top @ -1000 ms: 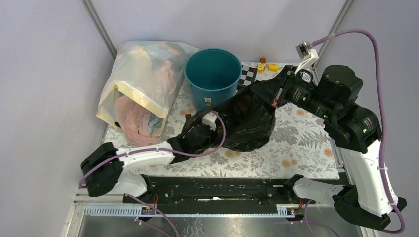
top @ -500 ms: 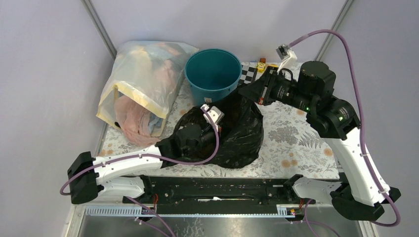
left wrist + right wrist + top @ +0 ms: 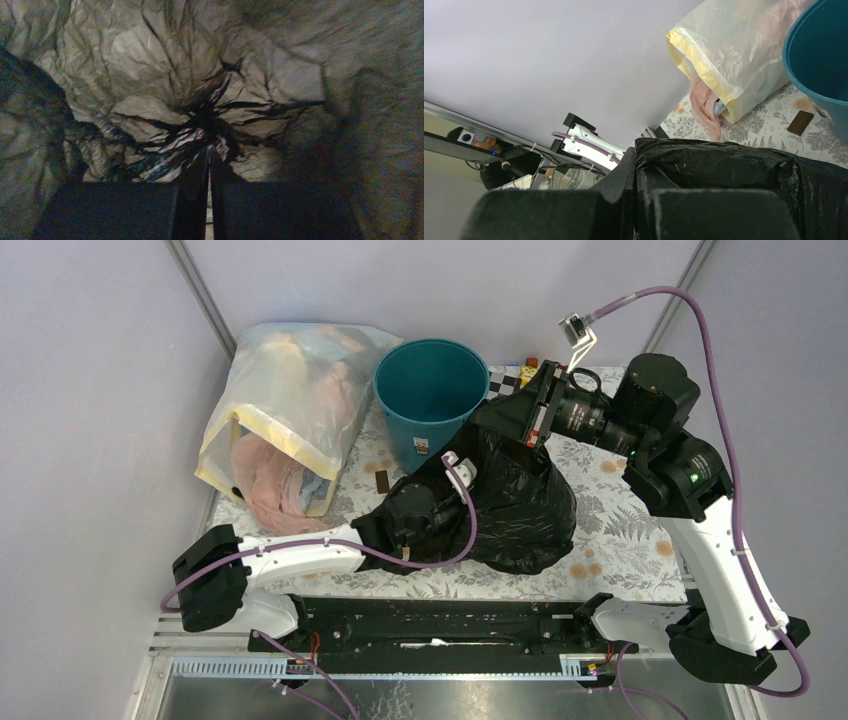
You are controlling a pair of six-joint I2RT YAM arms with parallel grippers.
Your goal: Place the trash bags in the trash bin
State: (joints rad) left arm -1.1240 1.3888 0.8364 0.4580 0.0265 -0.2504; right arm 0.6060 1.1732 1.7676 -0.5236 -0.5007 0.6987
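The black trash bag [image 3: 520, 510] lies bunched on the floral mat, just in front of the teal trash bin [image 3: 430, 390], which stands upright and open. My right gripper [image 3: 500, 418] is shut on the bag's upper edge and holds it lifted beside the bin's right rim. In the right wrist view the gripper [image 3: 636, 157] pinches the black film [image 3: 734, 170], with the bin [image 3: 819, 55] at the right. My left gripper [image 3: 420, 515] is buried in the bag's left side. In the left wrist view it [image 3: 208, 150] is shut, and the bag's creases [image 3: 150, 60] converge at its tips.
A big translucent yellowish bag of clothes [image 3: 285, 410] leans at the back left beside the bin. A small brown piece [image 3: 381, 481] lies on the mat [image 3: 620, 530] in front of the bin. Small yellow blocks [image 3: 528, 372] and a checkerboard [image 3: 505, 390] sit behind the right gripper.
The right gripper has carried the bag's edge left toward the bin's rim. The left gripper has moved up and right inside the bag. The bag's bulk has shifted to the right.
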